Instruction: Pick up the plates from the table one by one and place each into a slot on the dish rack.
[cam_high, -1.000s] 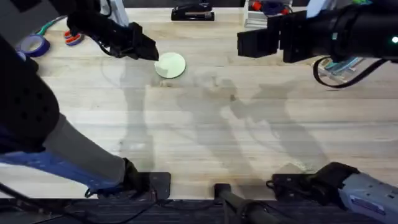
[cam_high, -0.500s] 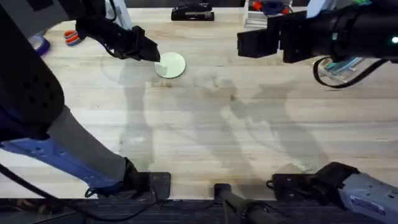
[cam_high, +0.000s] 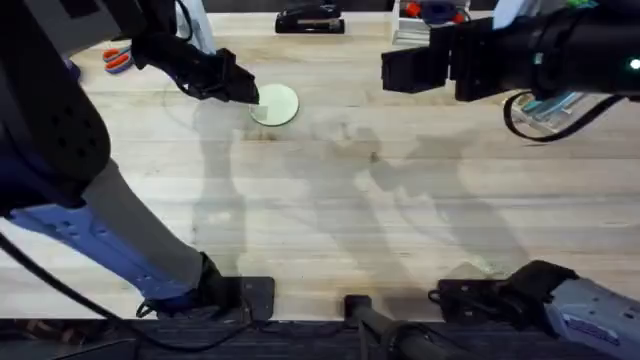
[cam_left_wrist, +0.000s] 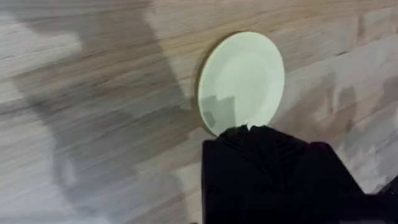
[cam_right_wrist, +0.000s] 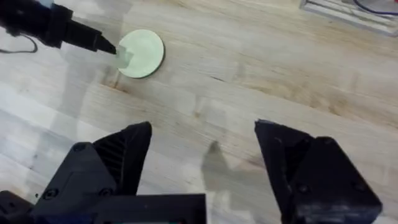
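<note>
On the far table: my left gripper (cam_high: 250, 93) is shut just above the pale cream-yellow round plate's (cam_high: 277, 105) rim.
Right gripper (cam_right_wrist: 202, 146): I hold it spread open, empty, above the light wooden plank table (cam_high: 400, 200).

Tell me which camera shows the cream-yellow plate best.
Left wrist: the cream-yellow plate appears large, its round rim clear, with the left gripper at its edge. The overhead view and right wrist view show it small and far away.
</note>
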